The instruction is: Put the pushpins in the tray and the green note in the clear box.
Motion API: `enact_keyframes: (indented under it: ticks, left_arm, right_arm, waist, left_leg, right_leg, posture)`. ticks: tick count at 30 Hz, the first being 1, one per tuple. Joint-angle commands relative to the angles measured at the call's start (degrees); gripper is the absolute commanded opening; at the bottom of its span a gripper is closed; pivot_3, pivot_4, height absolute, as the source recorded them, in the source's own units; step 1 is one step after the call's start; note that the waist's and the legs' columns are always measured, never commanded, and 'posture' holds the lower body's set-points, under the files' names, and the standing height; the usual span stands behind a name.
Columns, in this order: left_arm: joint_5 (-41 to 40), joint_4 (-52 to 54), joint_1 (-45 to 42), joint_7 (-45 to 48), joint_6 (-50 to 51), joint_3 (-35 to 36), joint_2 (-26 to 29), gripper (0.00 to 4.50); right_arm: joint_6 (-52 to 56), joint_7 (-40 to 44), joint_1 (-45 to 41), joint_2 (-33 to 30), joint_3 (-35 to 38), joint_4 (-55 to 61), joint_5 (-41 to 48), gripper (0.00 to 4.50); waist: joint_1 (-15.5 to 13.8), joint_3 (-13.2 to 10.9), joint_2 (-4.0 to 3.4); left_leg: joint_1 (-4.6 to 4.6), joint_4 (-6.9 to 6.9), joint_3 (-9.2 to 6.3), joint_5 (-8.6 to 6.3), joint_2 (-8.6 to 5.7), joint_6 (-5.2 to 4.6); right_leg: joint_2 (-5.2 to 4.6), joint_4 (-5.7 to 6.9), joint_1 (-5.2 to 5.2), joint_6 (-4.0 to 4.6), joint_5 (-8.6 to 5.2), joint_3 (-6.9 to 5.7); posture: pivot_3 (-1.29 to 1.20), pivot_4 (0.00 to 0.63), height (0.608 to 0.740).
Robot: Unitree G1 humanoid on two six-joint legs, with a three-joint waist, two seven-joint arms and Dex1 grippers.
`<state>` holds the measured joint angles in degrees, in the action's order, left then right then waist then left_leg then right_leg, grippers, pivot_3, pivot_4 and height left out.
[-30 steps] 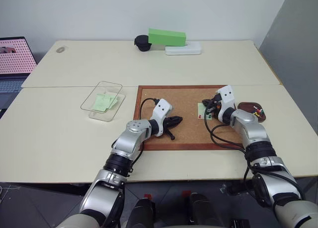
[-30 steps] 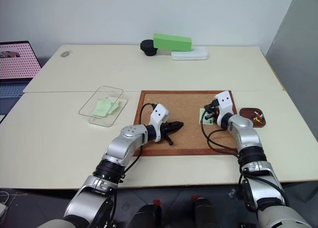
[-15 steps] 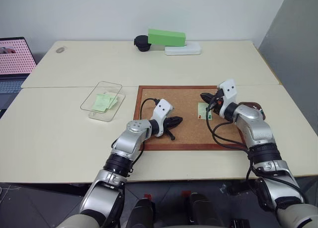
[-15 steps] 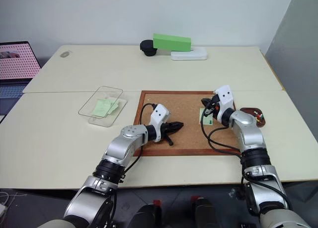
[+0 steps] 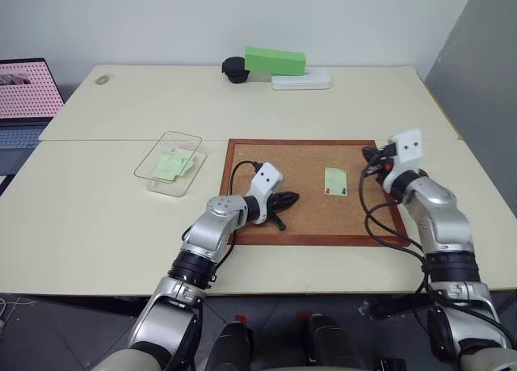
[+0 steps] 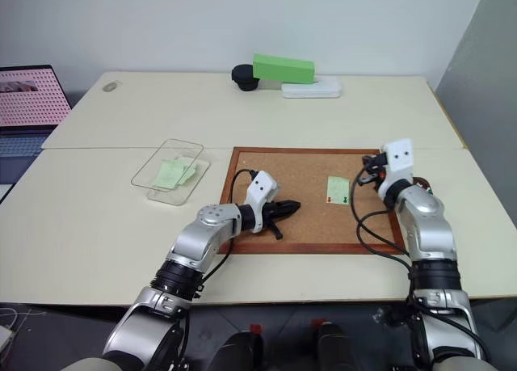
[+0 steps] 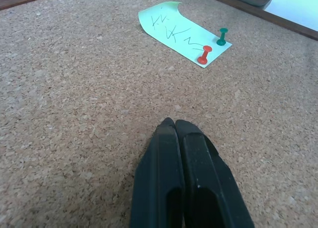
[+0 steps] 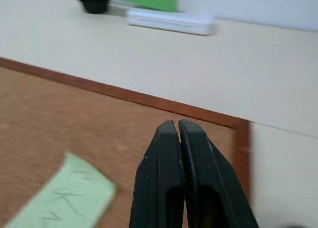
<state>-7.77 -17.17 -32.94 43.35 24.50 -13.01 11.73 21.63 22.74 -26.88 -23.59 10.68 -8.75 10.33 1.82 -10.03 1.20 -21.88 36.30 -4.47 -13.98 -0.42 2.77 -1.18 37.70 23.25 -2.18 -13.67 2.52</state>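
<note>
- Two tiny plastic-headed pushpins [image 7: 211, 44], one red and one green, pin a small pale green paper note [image 5: 335, 180] to the wood-framed corkboard [image 5: 307, 149] on the table [image 5: 97, 217].
- Left gripper [image 7: 175, 124] rests on the cork, jaws clenched, empty.
- Right gripper [image 8: 178, 124] hovers over the board's right edge, jaws clenched; nothing visible between them.
- Transparent rectangular plastic box [image 5: 168, 162] sits left of the board, holding green notes.
</note>
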Motion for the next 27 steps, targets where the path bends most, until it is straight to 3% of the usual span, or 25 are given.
enact_keyframes:
  ticks: [1,13,19,27]
  left_arm:
    - [0.6,-0.1,2.0,1.0,1.5,-1.5,0.6,0.00]
    - [0.7,-0.4,1.2,0.5,1.2,-1.1,0.8,0.00]
    - [1.0,0.2,2.1,0.1,1.2,-1.1,1.3,0.00]
    - [0.8,1.2,2.4,-0.1,1.9,-1.0,1.4,0.00]
  right_arm:
    - [4.9,-4.1,1.9,-2.0,4.2,6.1,0.6,0.01]
    - [11.5,-6.2,1.0,-4.2,8.4,2.4,3.1,0.01]
    - [10.6,-5.9,0.3,-5.0,8.3,0.4,3.3,1.42]
    - [8.5,-5.8,-0.7,-6.4,7.9,-2.7,2.2,2.91]
  waist:
    - [0.1,0.0,-0.01]
    - [0.2,0.0,-0.02]
    - [0.2,0.0,-0.02]
    - [0.2,0.0,-0.02]
  left_leg:
    - [0.00,0.00,0.01,0.00,0.01,0.00]
    - [0.02,0.00,0.05,0.00,0.00,-0.01]
    - [0.03,0.00,0.06,0.00,0.01,0.00]
    - [0.03,0.00,0.06,0.00,0.02,-0.01]
  right_leg:
    - [0.01,0.00,0.00,0.00,0.00,0.00]
    - [0.03,0.00,-0.01,-0.02,-0.01,0.04]
    - [0.04,0.00,-0.01,-0.03,-0.02,0.04]
    - [0.05,0.00,-0.01,-0.04,-0.02,0.05]
  posture:
    - [0.00,0.150,0.740]
    - [0.00,0.150,0.740]
    - [0.00,0.150,0.740]
    - [0.00,0.150,0.740]
